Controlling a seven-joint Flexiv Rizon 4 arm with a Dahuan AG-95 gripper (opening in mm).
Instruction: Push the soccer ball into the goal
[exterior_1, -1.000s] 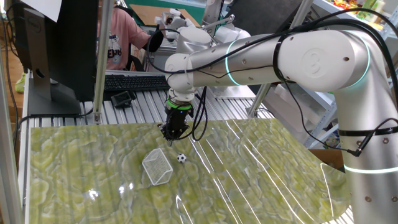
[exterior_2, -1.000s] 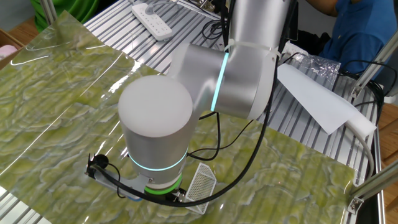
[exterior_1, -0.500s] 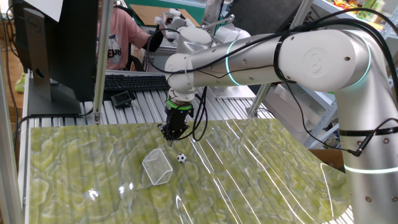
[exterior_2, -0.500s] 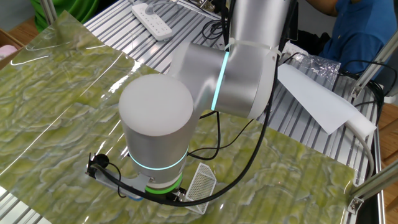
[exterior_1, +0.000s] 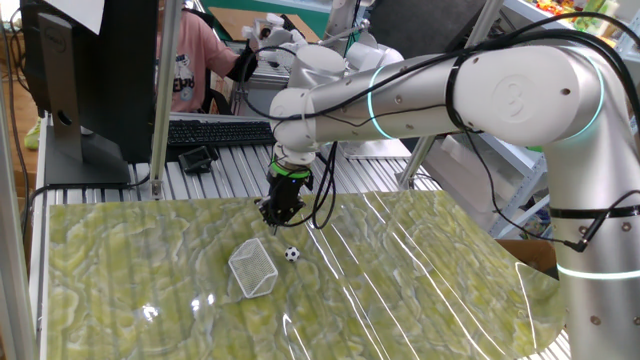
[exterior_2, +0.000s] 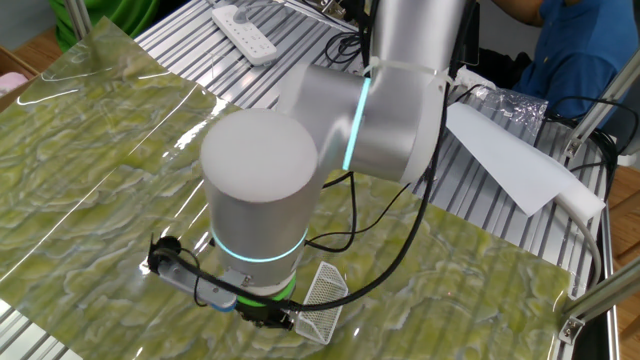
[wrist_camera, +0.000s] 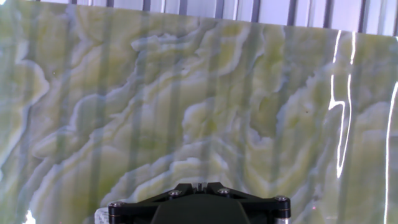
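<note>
Pincer (exterior_1: 275, 218), pressed together into one blunt pusher and pointing down, hangs just behind the soccer ball (exterior_1: 291, 254), which sits on the green counter (exterior_1: 420, 270) right beside the goal (exterior_1: 253, 269), seemingly positioned to nudge it in.

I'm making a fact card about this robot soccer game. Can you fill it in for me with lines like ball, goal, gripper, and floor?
ball: tiny black-and-white soccer ball, lying on the mat just right of the goal in one fixed view, not inside it
goal: small white net goal, also seen in the other fixed view
gripper: gripper pointing down, shut, holding nothing, behind the ball and apart from it
mat: green marbled sheet over the table
ball in hand view: not visible
</note>
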